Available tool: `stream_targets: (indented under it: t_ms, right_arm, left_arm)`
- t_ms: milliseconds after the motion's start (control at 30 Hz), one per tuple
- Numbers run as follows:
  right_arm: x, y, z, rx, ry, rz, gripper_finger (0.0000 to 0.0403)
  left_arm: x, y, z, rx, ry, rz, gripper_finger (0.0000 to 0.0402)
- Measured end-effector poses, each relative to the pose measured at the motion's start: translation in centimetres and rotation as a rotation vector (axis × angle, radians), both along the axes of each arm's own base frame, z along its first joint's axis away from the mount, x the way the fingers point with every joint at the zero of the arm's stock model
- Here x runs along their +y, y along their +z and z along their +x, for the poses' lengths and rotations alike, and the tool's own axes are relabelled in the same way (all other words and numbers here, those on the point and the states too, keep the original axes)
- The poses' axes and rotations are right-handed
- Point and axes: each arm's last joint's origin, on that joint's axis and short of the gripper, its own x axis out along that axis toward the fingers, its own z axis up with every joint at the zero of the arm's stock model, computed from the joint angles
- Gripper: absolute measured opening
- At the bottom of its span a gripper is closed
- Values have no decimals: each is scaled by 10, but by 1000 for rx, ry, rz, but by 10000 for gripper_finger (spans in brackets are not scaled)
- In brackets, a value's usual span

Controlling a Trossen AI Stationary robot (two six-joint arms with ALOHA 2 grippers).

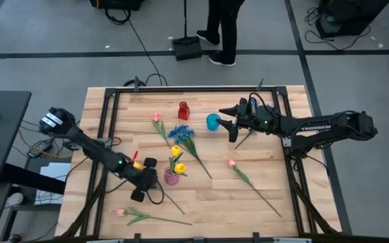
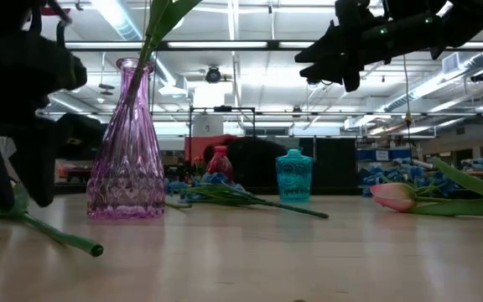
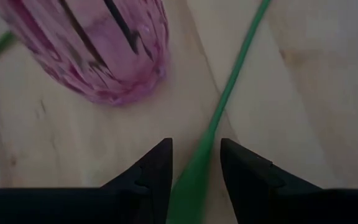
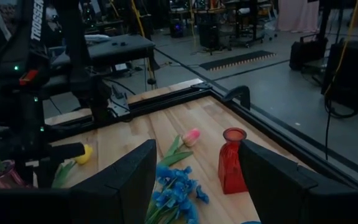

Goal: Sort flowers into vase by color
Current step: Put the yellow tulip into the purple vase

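Near the counter's (image 1: 262,216) front left, the left pincer (image 3: 196,165) straddles a green flower stem (image 3: 232,87) just beside the pink vase (image 1: 171,177) holding yellow tulips (image 1: 178,167), while farther right the right pincer (image 1: 229,121) hovers wide apart above the teal vase (image 1: 213,122), blue flowers (image 1: 181,132) lying between.

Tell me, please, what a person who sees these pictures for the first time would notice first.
The three small vases stand out most: a red vase and a teal vase toward the far side of the table, and a pink vase nearer the front, already holding yellow tulips. Blue flowers and pink tulips lie scattered on the wood. The left gripper has a green stem between its jaws beside the pink vase.
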Motion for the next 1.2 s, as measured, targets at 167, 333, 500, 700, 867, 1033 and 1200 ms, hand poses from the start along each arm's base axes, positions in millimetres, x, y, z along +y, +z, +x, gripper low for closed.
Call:
stream_targets:
  t_ms: [167, 333, 500, 700, 867, 1033, 1200]
  right_arm:
    - [0, 0, 0, 4, 2, -10, 239]
    - [0, 0, 0, 4, 0, -11, 239]
    - [0, 0, 0, -1, -1, 3, 239]
    - [2, 0, 0, -5, 8, 4, 239]
    - [3, 0, 0, -4, 8, 3, 239]
    - [3, 0, 0, -6, 7, 3, 239]
    - [2, 1, 1, -13, 7, 2, 239]
  left_arm:
    - [-1, -5, 1, 16, -29, 27, 123]
    - [-1, -6, 0, 29, -64, 44, 36]
    - [1, -1, -4, 81, -87, 76, 15]
    - [9, 21, -15, 258, -206, 280, 13]
    - [12, 38, -12, 248, -162, 429, 12]
    - [14, 40, -13, 234, -139, 438, 11]
    - [14, 55, -17, 184, -180, 331, 10]
